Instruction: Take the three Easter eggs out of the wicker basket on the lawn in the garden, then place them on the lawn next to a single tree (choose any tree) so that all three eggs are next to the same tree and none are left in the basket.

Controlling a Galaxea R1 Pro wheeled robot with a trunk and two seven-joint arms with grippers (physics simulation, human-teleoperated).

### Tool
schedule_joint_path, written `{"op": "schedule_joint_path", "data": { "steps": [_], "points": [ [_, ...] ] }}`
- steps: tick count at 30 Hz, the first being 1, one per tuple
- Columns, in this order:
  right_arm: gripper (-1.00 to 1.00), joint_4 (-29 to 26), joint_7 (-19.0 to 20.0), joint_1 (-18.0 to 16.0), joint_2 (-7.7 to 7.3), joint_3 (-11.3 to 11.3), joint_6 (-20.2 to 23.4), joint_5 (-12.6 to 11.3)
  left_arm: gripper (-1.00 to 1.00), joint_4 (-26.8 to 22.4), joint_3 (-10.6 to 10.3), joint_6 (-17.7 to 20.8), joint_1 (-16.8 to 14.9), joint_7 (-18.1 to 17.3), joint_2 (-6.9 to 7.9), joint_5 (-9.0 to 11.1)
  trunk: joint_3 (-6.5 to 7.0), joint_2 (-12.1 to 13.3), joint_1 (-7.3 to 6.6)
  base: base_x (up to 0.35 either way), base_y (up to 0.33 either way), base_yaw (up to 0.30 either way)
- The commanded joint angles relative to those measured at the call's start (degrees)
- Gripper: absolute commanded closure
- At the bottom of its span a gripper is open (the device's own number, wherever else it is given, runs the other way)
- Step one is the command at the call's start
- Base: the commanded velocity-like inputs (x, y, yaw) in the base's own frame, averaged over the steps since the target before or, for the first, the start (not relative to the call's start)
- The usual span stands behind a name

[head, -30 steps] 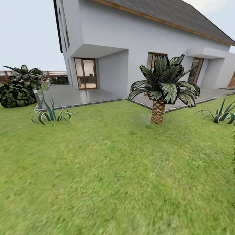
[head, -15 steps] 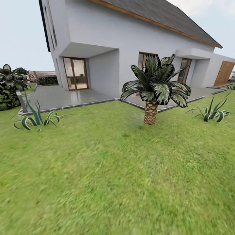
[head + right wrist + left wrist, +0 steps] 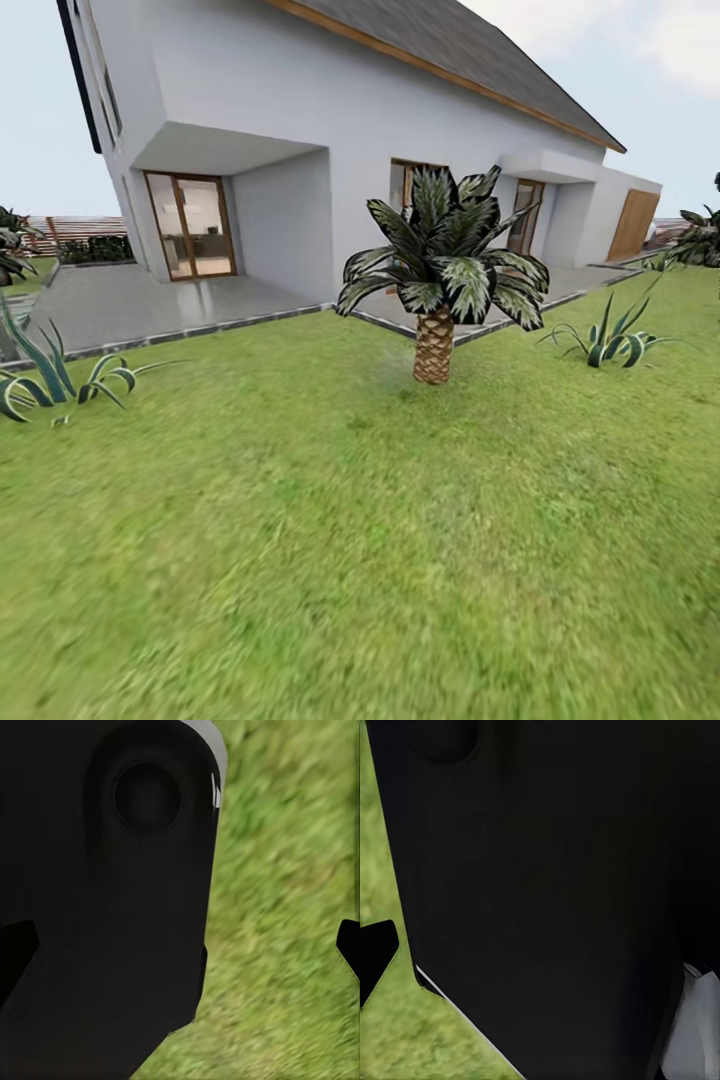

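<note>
The lawn [image 3: 360,560] spreads bright green across the head view, from the near ground to the house. The Easter eggs and the wicker basket are out of view. In the right wrist view my right gripper [image 3: 180,945] is open, its two dark fingertips [image 3: 16,945] far apart over grass, with the robot's black body between them. The left wrist view has my left gripper [image 3: 540,952] up against the robot's black body, with one fingertip [image 3: 375,956] at the picture's edge over grass and nothing held.
A short scaly-trunked palm [image 3: 434,345] stands mid-lawn before the white house [image 3: 300,120]. Spiky agave plants [image 3: 40,380] sit at the left and another agave [image 3: 605,345] at the right. A grey paved terrace [image 3: 130,300] borders the grass, and a slatted fence [image 3: 70,230] runs far left.
The whole head view has swung to the right: the house, palm and agaves have slid left in the picture and a brown door has come in at the right. The camera moved, not the things.
</note>
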Motion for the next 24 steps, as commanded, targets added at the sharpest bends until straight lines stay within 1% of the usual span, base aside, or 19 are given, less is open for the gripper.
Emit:
{"op": "schedule_joint_path", "data": {
  "steps": [1, 24],
  "points": [
    [-1.0, 0.2, 0.0, -0.1, 0.0, 0.0, -0.1, 0.4, -1.0, -0.1, 0.0, 0.0, 0.1, 0.1, -0.01, 0.0, -0.04, 0.0, 0.03, 0.333, 0.0, -0.018],
    [-1.0, 0.2, 0.0, -0.1, 0.02, 0.0, -0.1, 0.4, -1.0, -0.1, 0.0, 0.0, 0.0, 0.1, 0.02, 0.0, -0.04, 0.0, 0.03, 0.333, 0.0, -0.001]
  ]
}}
